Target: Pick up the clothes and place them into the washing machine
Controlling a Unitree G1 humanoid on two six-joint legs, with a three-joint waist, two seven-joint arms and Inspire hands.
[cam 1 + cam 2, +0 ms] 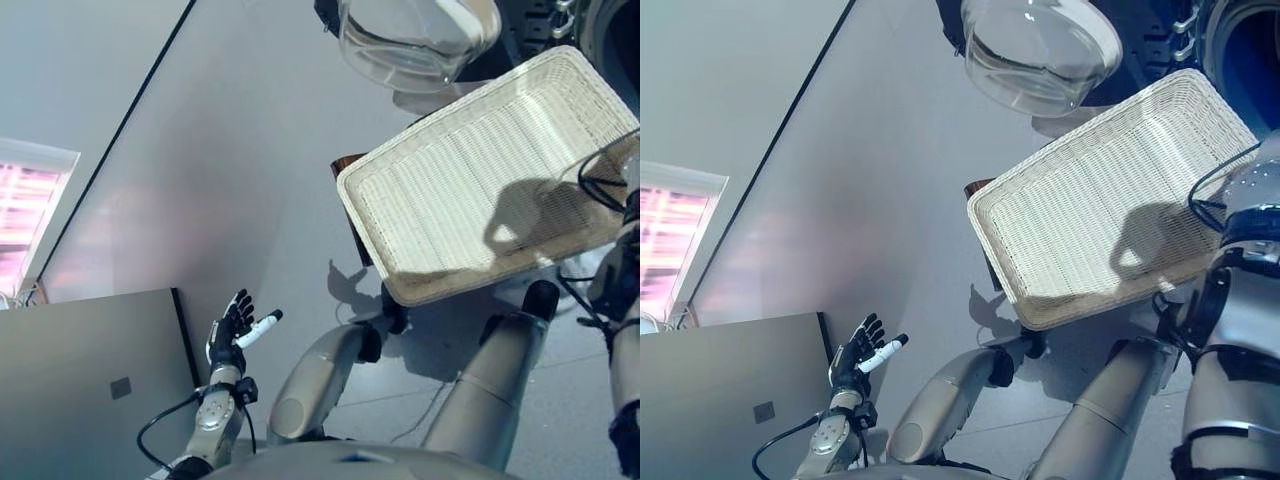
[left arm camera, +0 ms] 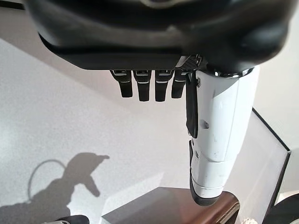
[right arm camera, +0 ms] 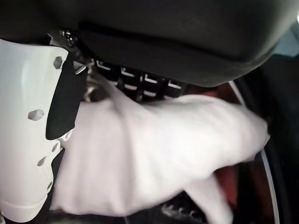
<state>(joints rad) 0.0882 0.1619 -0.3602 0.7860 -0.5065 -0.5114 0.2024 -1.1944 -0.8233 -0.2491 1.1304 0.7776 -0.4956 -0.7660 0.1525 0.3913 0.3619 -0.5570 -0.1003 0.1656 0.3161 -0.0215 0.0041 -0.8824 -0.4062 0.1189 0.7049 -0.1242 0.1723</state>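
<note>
In the left eye view, a smooth pale grey floor (image 1: 230, 170) fills most of the frame, crossed by one dark line running from the top centre down to the left edge, with one bright pinkish panel (image 1: 25, 205) at the left edge and one flat grey board (image 1: 90, 370) at the lower left. One white wicker basket (image 1: 480, 170) sits tilted at the upper right, nothing lying in it, and one clear round door (image 1: 415, 40) of the washer hangs open above it at the top. The left hand (image 1: 232, 330) is at the lower centre-left, fingers spread and straight with the white-covered thumb out, holding nothing. The right eye view shows the same: one basket (image 1: 1110, 200), one glass door (image 1: 1035, 50), and a strip of the washer's dark front (image 1: 1240, 40) in the upper right corner; the right hand itself is not visible there. The left wrist view shows the hand (image 2: 154, 86) with fingers hanging loose and thumb extended over bare floor, and one dark brown board corner at the bottom. In the right wrist view, the right hand (image 3: 28, 135) is opening its fingers and thumb to release one white cloth (image 3: 159, 149), which fills the frame, with the dark washer mouth and its rim behind at the right. No writing can be read in any view.
</note>
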